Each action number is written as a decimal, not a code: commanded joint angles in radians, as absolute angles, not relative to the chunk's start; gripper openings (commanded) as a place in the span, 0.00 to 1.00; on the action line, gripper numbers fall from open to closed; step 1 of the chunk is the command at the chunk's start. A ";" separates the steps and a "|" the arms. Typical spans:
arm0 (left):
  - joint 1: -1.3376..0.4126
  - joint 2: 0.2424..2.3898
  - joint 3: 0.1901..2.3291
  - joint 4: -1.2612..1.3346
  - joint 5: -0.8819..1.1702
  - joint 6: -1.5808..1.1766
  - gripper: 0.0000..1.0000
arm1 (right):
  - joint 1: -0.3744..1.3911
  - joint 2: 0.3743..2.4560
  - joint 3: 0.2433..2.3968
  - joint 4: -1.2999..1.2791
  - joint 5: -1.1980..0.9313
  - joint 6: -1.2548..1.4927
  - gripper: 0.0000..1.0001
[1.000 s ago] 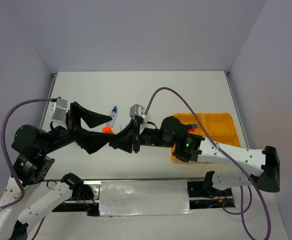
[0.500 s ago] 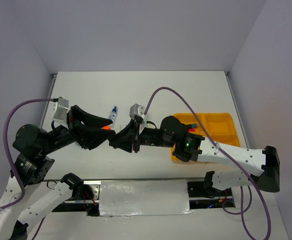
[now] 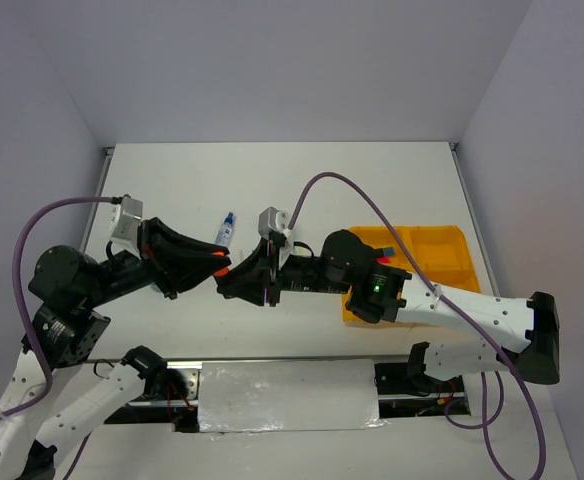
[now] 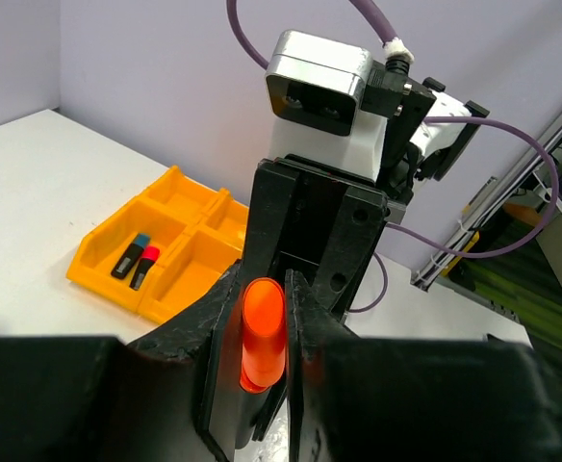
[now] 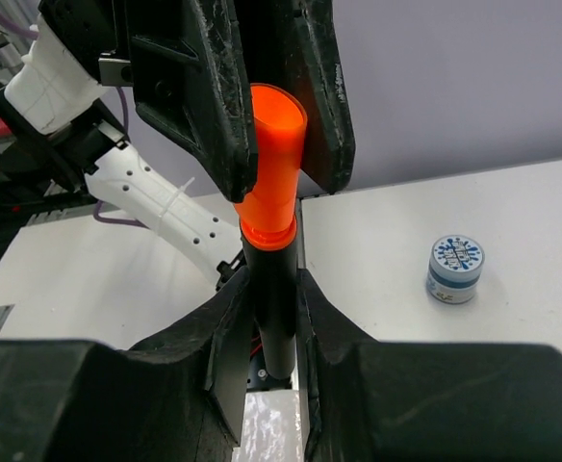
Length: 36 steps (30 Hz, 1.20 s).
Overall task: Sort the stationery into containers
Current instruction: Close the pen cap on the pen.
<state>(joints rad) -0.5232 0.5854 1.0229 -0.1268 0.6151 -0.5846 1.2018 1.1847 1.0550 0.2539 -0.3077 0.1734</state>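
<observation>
Both pairs of jaws are closed on one orange-capped highlighter (image 5: 269,164), each on a different end. Seen from the right wrist, the right gripper (image 5: 274,308) clamps the black barrel between its two fingers. The left gripper (image 4: 262,318) comes in from the opposite side and pinches the orange cap between its fingertips, which press flat against the cap's sides. The left wrist view agrees: the cap sits tight between the two dark fingers, with the right gripper's body and its camera housing straight behind it. From above, the two grippers meet tip to tip over the near left part of the white table (image 3: 372,190). The highlighter is held clear of the surface between them, with only a sliver of orange showing. A blue-capped clear bottle (image 3: 228,228) lies on the table just beyond the meeting point, apart from both grippers. The orange-yellow tray (image 3: 452,240) sits at the right of the table, its left side partly hidden under the right arm. Its far left compartment holds a blue-capped highlighter (image 4: 132,255) and a red-capped highlighter (image 4: 144,267) lying side by side; the other compartments that show look bare in the left wrist view. A round blue-white pot (image 5: 454,269) stands upright on the table on its own, well apart from the grippers.
</observation>
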 commanded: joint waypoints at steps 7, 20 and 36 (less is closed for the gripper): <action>-0.523 0.605 0.994 -0.213 0.660 -0.555 0.00 | 1.207 1.169 1.216 0.209 -0.261 0.123 0.00; -0.523 0.445 0.718 -0.134 0.724 -0.575 0.00 | 1.189 1.206 1.371 0.205 -0.297 0.235 0.00; -0.531 0.416 0.586 -0.115 0.808 -0.655 0.00 | 1.117 1.216 1.488 0.193 -0.365 0.189 0.00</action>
<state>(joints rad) -0.5129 0.4118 0.6731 0.2180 0.6132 -0.6838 1.1580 1.2606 1.2881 -0.2127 -0.4248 0.1974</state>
